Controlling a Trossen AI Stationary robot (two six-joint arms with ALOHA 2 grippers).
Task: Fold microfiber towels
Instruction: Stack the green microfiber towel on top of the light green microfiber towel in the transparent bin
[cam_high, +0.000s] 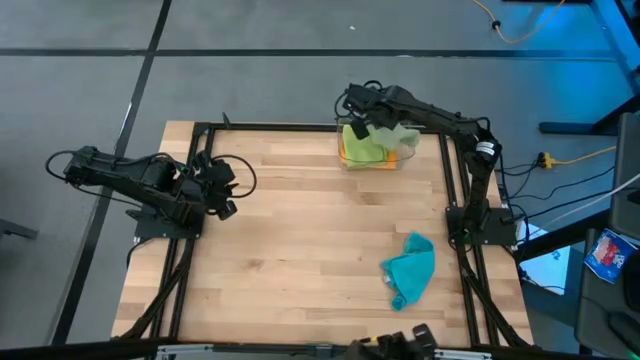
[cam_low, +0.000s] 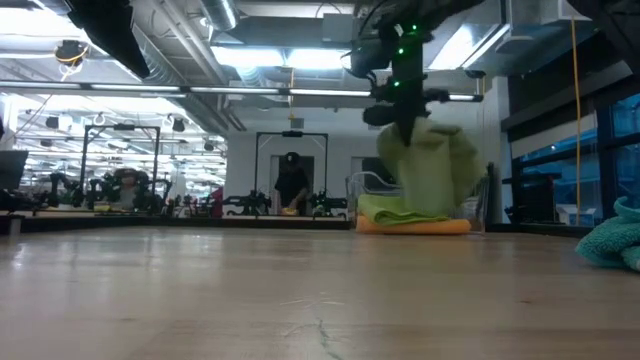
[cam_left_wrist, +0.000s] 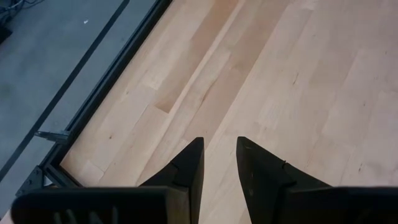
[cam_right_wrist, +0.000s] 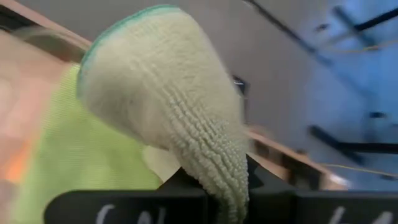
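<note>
My right gripper (cam_low: 408, 118) is over the clear plastic bin (cam_high: 405, 158) at the table's far edge, shut on the pale sage green towel (cam_low: 432, 165). In the right wrist view that towel (cam_right_wrist: 161, 87) bulges up and hides the fingertips. Below it in the bin, a lime green towel (cam_low: 398, 212) lies on an orange towel (cam_low: 440, 227). The teal towel (cam_high: 410, 270) lies crumpled on the table near the right edge. My left gripper (cam_left_wrist: 219, 163) hovers open over bare wood at the table's left, and shows there in the high view (cam_high: 224, 192). My right gripper pinches a bunched part of the sage towel (cam_right_wrist: 214, 168) between its two fingers, coming from above and slanting down. The cloth itself hides the fingertips. The towel hangs slack below the fingers (cam_low: 435, 190), over the towels in the bin; whether its lower end rests on them I cannot tell.
A black frame (cam_high: 300, 127) runs along the table's edges. The wooden tabletop (cam_high: 300, 240) stretches bare between the bin, the teal towel and the left arm. Beyond the table, the low view shows a room with a person (cam_low: 292, 185) far off.
</note>
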